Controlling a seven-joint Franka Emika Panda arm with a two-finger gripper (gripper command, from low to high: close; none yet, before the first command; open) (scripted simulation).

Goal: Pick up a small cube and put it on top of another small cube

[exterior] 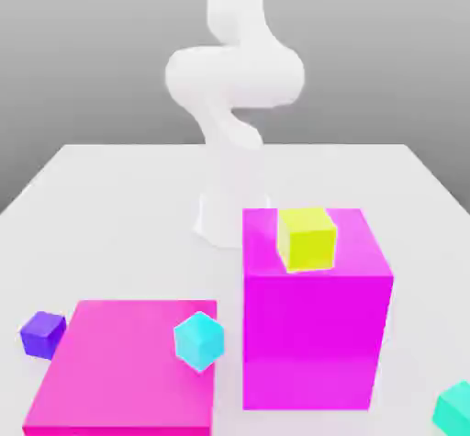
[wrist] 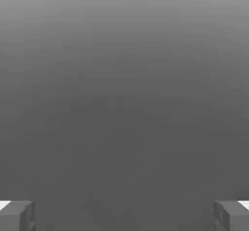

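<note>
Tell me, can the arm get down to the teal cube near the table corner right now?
Probably yes. The teal cube sits alone on the table, apart from the tall magenta block, with nothing above it. The gripper is open.

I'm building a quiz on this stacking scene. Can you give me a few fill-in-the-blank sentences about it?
1. The yellow-green cube sits on top of the tall ____ block.
2. The sky-cyan cube rests on the flat magenta ____.
3. The teal-green cube lies on the ____.
4. The gripper has its jaws ____.

Missing words: magenta; slab; table; open
</note>
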